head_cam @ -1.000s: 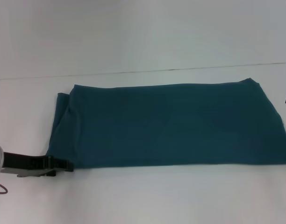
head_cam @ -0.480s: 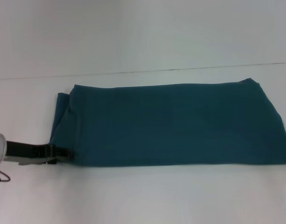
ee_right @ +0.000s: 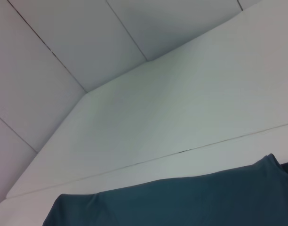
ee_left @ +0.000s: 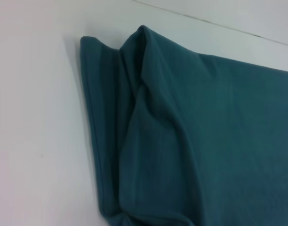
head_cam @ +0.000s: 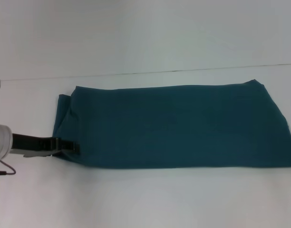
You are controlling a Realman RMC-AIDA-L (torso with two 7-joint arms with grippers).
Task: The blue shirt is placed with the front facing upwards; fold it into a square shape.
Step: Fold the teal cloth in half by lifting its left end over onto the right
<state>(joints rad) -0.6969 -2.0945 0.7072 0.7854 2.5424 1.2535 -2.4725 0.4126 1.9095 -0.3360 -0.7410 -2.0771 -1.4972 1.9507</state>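
Shirt (head_cam: 174, 126) lies flat on white surface (head_cam: 145, 199), folded into a long band running left to right, no lettering showing. Left end is bunched: an under layer sticks out past the top fold, creases visible in left wrist view (ee_left: 153, 122). Left claw (head_cam: 64, 146) sits low at shirt's near left corner, tips touching the cloth edge; cannot tell whether it grips. Right claw: only a dark sliver at the right edge, state cannot tell.
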